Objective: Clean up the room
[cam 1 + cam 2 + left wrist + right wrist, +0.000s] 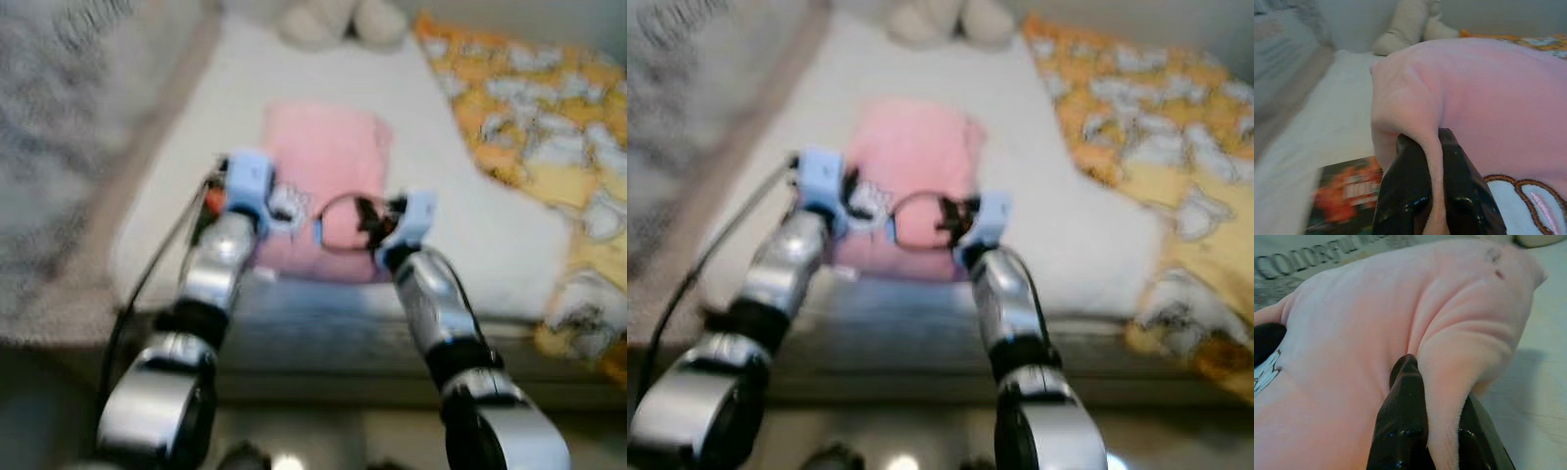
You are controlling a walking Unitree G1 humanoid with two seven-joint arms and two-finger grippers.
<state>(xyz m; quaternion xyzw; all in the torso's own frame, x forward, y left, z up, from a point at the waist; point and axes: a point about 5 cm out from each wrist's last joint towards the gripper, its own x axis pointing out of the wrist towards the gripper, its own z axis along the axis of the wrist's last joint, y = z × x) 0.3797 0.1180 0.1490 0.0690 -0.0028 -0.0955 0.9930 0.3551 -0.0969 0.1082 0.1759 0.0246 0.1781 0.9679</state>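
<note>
A: What is lying at the left of the frame?

B: A grey patterned rug [59, 127] is filling the upper left, and beside it a white mattress [196, 147] is running up the middle toward a beige stuffed toy [338, 20] at the top edge.

A: Where is the thing being tidied?

B: A pink pillow [328, 162] is held up between the grippers in the center of the frame, over the near part of the mattress. Its long axis is running away from the robot, from the near edge toward the toy.

A: And the grippers?

B: The left gripper [1436, 196] is pinching a fold midway along the pillow's left edge, fingers pressed together on the cloth. Just under that edge something printed in orange and dark colors, perhaps a book [1347, 193], is poking out. The right gripper [1437, 431] is pinching a fold midway along the right edge in the same way. Both are reaching equally far, so the pillow is likely held evenly.

A: What is at the right?

B: A yellow and orange quilt [549, 147] with white figures is covering the upper right. No bin or basket can be made out.
</note>
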